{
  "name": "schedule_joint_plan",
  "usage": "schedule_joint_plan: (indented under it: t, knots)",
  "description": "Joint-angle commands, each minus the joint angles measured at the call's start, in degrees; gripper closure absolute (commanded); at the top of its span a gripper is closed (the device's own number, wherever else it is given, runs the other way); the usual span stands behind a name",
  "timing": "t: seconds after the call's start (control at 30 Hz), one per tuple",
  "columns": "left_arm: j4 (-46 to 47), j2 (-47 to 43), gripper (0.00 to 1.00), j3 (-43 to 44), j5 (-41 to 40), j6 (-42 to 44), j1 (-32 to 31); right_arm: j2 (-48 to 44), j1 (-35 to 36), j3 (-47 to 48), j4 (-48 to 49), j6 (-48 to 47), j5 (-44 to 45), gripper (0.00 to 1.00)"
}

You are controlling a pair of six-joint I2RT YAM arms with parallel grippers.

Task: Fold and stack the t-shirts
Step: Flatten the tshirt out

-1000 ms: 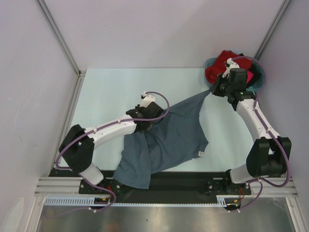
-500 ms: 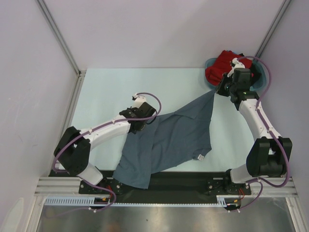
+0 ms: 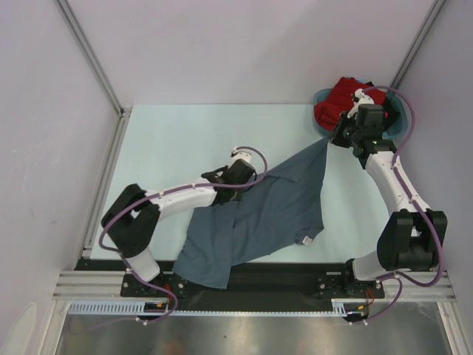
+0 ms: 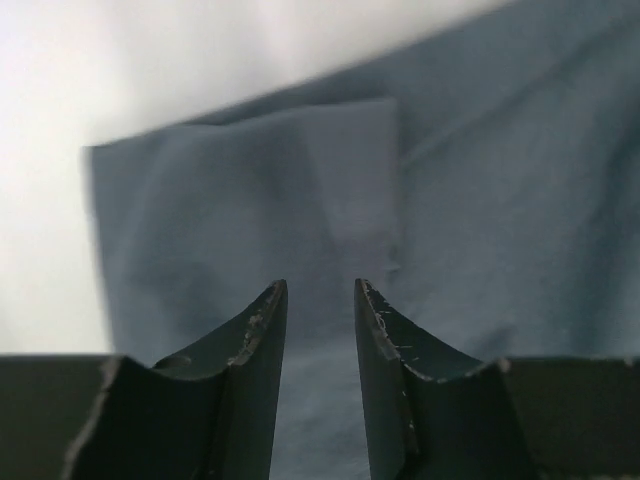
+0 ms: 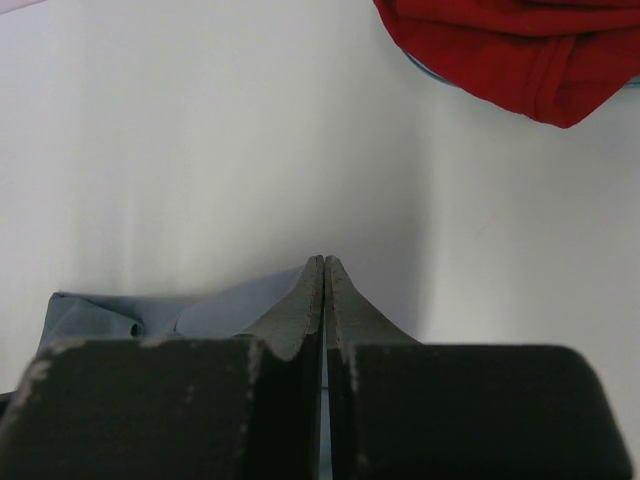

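Barely begun, the grey shirt (image 3: 259, 214) lies unfolded on the counter (image 3: 185, 133), jaws of the right gripper (image 5: 325, 262) pinching its corner, the left gripper (image 4: 320, 288) over it with jaws spread, a red shirt (image 3: 336, 100) waiting in the basin (image 3: 399, 122).

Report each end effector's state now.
Left end effector: open, over the grey t-shirt, holding nothing.
Right end effector: closed on the grey t-shirt's corner.

Plain slate-grey t-shirt (image 3: 273, 214), red t-shirt (image 3: 336, 100), teal basin (image 3: 397, 126)
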Motion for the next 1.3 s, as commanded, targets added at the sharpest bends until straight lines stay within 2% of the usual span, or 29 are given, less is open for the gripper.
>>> schedule_joint_plan:
  t: [0.0, 0.17, 0.37, 0.57, 0.6, 0.7, 0.77, 0.97, 1.1, 1.27]
  knots:
    - [3.7, 4.1, 0.61, 2.5, 3.8, 0.6, -2.5, -1.3, -0.2, 1.8, 1.0, -0.6, -0.4, 1.00]
    - [3.7, 8.5, 0.62, 3.2, 2.6, -1.1, -4.3, -1.5, -0.2, 1.7, 0.8, -0.7, -0.4, 1.00]
    - [4.0, 8.3, 0.62, 1.8, 0.9, -1.9, -4.5, -1.4, -0.2, 1.4, 0.9, -0.5, -0.8, 1.00]
    - [1.2, 9.7, 0.69, 2.7, -5.5, -2.1, -5.0, -1.4, -0.2, 1.4, 0.9, -0.7, -1.0, 1.00]
    - [0.8, 10.0, 0.71, 2.8, -6.5, -1.9, -5.0, -1.5, -0.2, 1.4, 0.8, -0.6, -1.0, 1.00]
    - [-1.4, 11.1, 0.92, 3.6, -9.9, -1.9, -5.0, -1.5, -0.2, 1.4, 0.8, -0.6, -1.0, 1.00]
    - [-1.7, 11.5, 1.00, 3.4, -10.9, -1.8, -5.0, -1.5, -0.1, 1.2, 0.8, -0.6, -1.0, 1.00]
    - [-3.3, 9.4, 1.00, 2.4, -13.2, -2.9, -5.0, -1.6, -0.2, 1.2, 0.8, -0.7, -1.0, 1.00]
    - [-8.7, 5.5, 0.99, 3.3, -19.5, -5.3, -4.4, -1.5, -0.2, 1.2, 0.8, -0.5, -1.3, 1.00]
    - [-14.4, -0.2, 1.00, 2.3, -22.1, -12.4, 0.4, -1.3, -0.2, 1.3, 0.9, -0.3, -2.1, 1.00]
